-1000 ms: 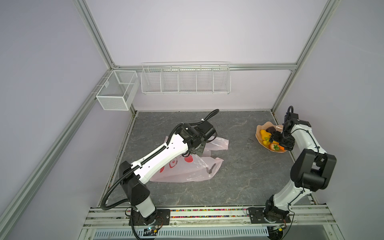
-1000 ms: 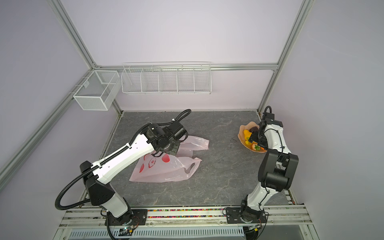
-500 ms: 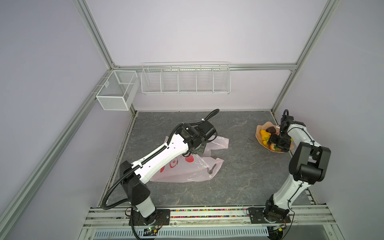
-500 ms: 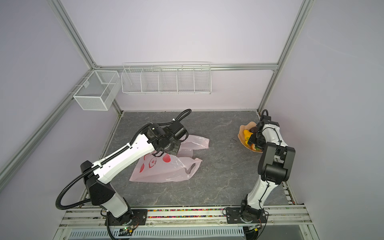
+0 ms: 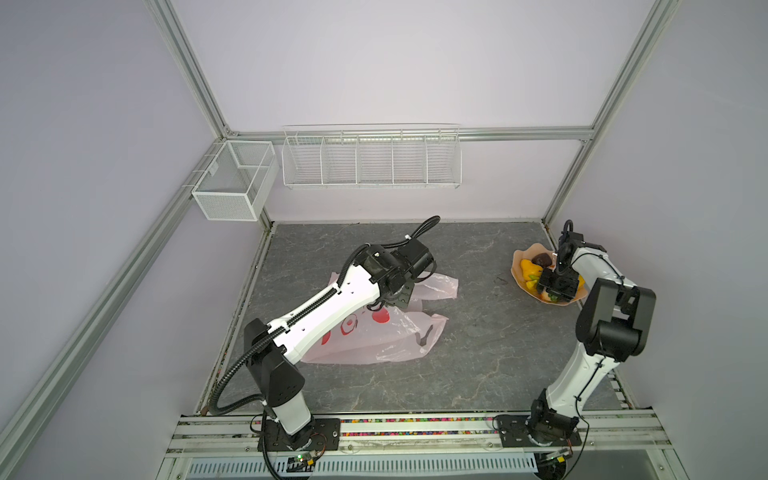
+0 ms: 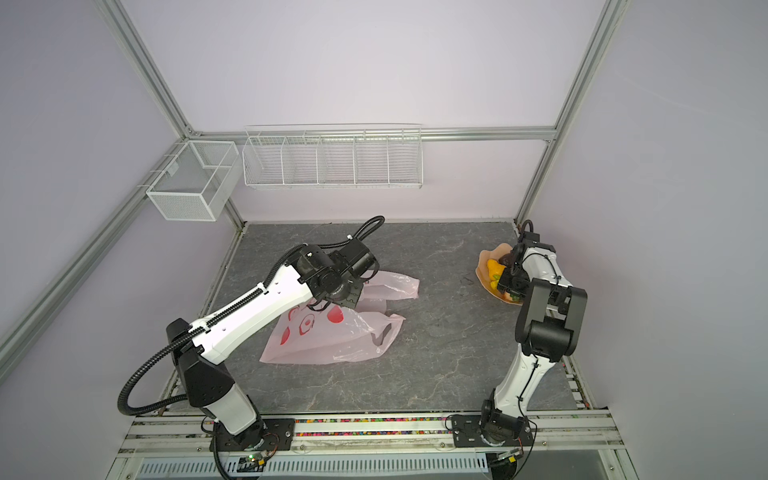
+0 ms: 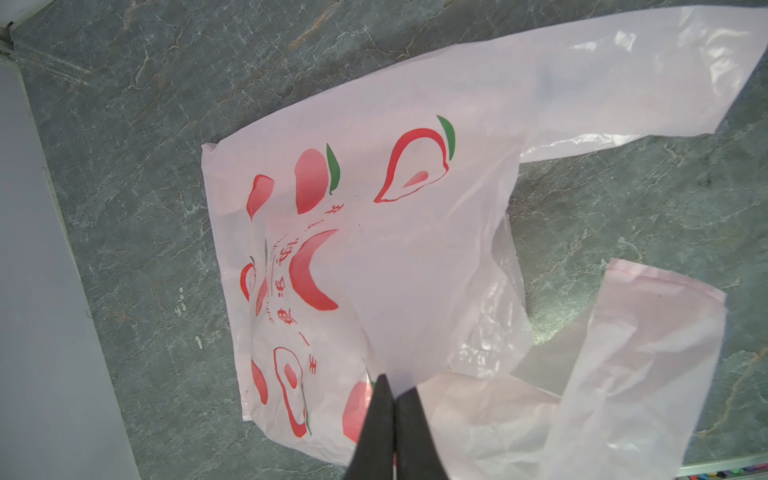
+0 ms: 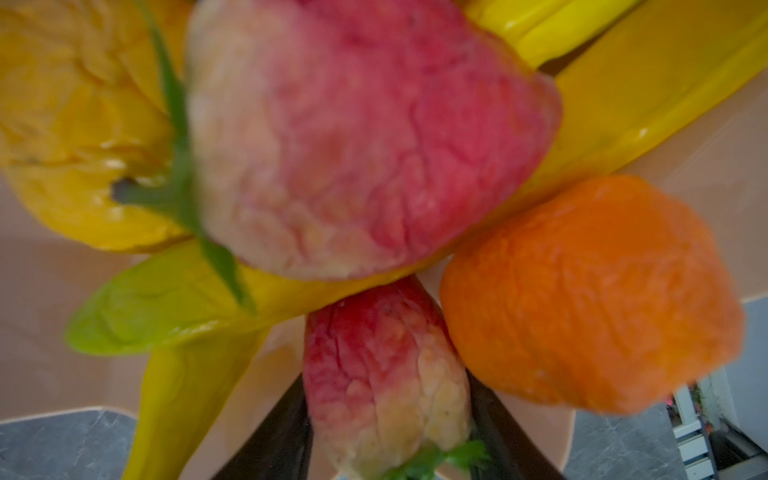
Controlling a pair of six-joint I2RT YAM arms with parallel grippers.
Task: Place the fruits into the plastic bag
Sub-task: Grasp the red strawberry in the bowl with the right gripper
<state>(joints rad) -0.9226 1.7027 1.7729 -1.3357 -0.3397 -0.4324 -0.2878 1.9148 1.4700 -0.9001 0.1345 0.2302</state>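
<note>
- While the fruits lie in a heap on the peach plate at the far right of the table, none of them is in the plastic bag yet.
- The plastic bag lies limp on the table by the left arm, well apart from the plate.
- The left gripper is shut tight on the top skin of the bag, and the thin skin rises up to its tips.
- The right gripper is down in the plate. Its dark fingers sit against both sides of a small red fruit, part way open around it, so it seems to have hold of it.
- An orange and a bigger red fruit lie right next to that one.
- I think the step in hand is picking up the first fruit while the other arm holds the bag.
- The next move calls for a slow, straight lift, so the fruits beside it do not roll off the plate.
- The bag's mouth looks open, as the left arm already holds its top skin up.
</note>
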